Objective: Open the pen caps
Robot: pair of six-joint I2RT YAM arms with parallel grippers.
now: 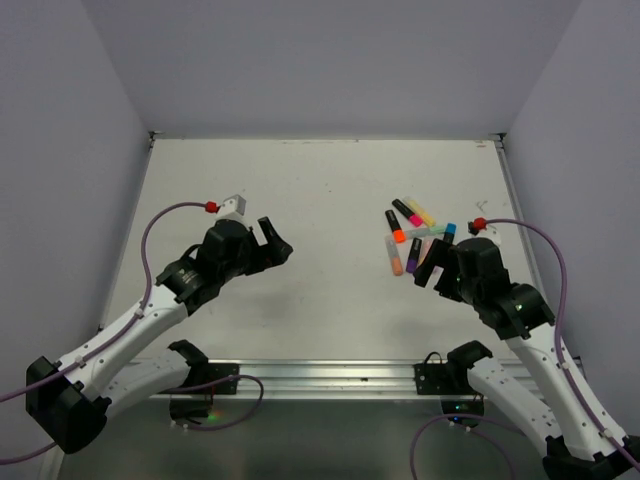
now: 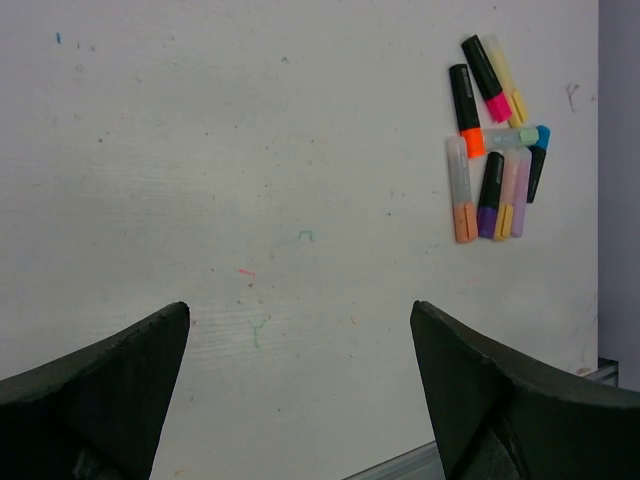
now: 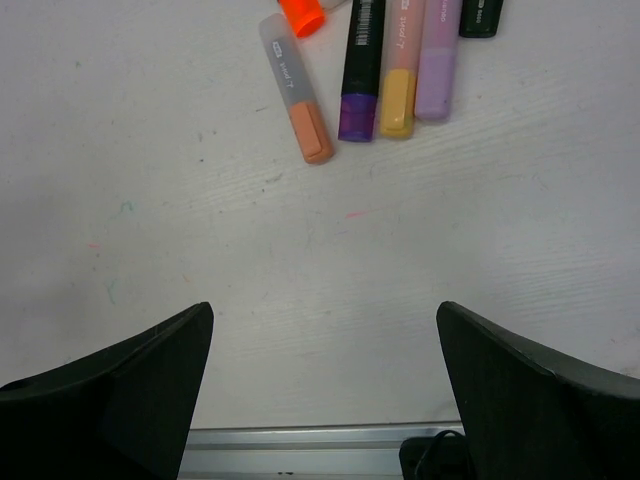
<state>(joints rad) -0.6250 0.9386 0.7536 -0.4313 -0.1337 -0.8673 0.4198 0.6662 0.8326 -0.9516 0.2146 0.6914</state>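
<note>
Currently both claws stand released and empty: the left gripper [image 1: 275,240] well apart from the pens, the right gripper [image 3: 325,310] near them. Small stubby plastic pen caps [image 2: 498,106] sit fitted on highlighters [image 2: 490,180] clustered on the white table [image 1: 330,190]: peach cap [image 3: 312,135], purple cap [image 3: 356,116], yellow cap [image 3: 396,112]. The orange cap [image 3: 302,14] is cut off by the frame edge. From above, the right gripper overlaps the cluster's near end.
</note>
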